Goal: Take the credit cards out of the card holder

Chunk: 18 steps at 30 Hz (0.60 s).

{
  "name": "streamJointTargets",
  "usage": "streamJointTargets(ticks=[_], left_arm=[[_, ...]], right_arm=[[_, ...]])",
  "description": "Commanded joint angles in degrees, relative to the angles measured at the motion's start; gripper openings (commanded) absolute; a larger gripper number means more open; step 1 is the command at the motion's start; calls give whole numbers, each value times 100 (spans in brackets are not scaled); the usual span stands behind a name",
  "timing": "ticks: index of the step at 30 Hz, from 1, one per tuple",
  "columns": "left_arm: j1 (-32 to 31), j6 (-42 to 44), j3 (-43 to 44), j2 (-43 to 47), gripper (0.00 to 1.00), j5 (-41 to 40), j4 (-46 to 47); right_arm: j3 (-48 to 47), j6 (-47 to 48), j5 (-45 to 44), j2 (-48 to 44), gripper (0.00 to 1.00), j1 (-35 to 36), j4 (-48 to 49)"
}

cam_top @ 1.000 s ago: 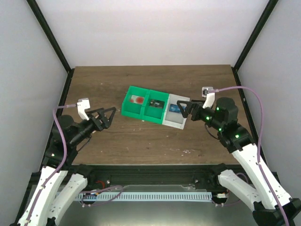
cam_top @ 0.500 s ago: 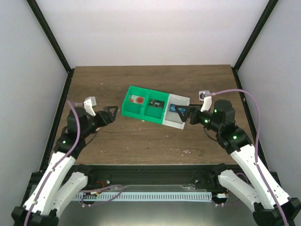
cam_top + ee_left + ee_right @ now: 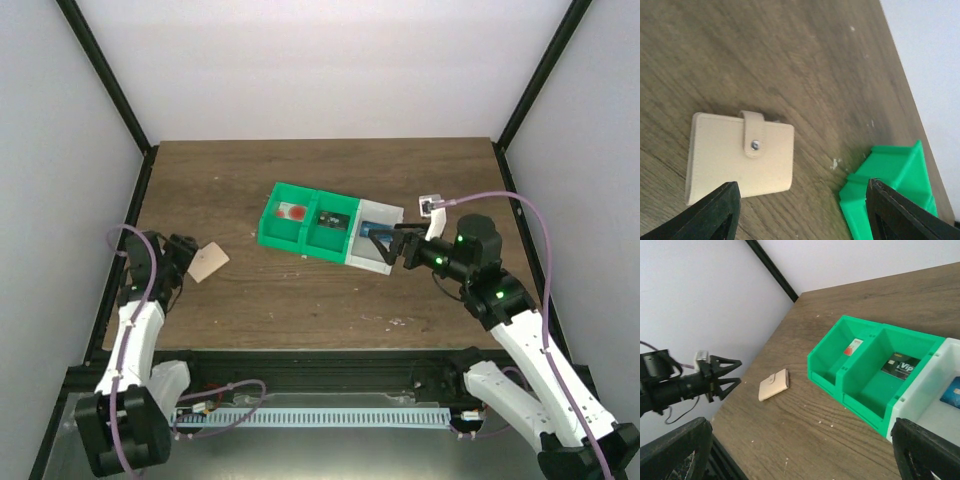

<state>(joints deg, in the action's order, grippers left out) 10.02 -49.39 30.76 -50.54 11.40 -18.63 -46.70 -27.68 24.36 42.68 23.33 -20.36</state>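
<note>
The card holder (image 3: 208, 261) lies closed and flat on the table at the left, tan with a snap strap. It also shows in the left wrist view (image 3: 740, 157) and the right wrist view (image 3: 774, 385). My left gripper (image 3: 185, 252) is open and empty just left of it, its jaws wide apart (image 3: 802, 200). My right gripper (image 3: 395, 240) is open and empty at the white bin (image 3: 390, 215). A red card (image 3: 292, 212), a black card (image 3: 333, 220) and a blue card (image 3: 372, 232) each lie in a separate bin.
Two joined green bins (image 3: 305, 240) and the white bin stand in a slanted row at mid table. The green bin's corner (image 3: 890, 185) shows right of the left gripper. Black frame posts stand at the table's back corners.
My left arm has drawn back to the left table edge, and the card holder now shows lying on the table. My right gripper has shifted slightly at the white bin.
</note>
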Motion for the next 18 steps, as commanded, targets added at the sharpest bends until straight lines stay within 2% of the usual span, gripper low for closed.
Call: streamJointTargets(ticks=[1,11,18], left_arm=[[167,-430,-147,-216,72,-133,667],[169,-306,62,-1517,73,-1057,1356],[167,45,860,-3008,71,-1204,1424]], right_arm=[[70,28,492,-138,100,34,214],[129,47,739,-182,100,33,259],[118,40,808,-168,100,31,175]])
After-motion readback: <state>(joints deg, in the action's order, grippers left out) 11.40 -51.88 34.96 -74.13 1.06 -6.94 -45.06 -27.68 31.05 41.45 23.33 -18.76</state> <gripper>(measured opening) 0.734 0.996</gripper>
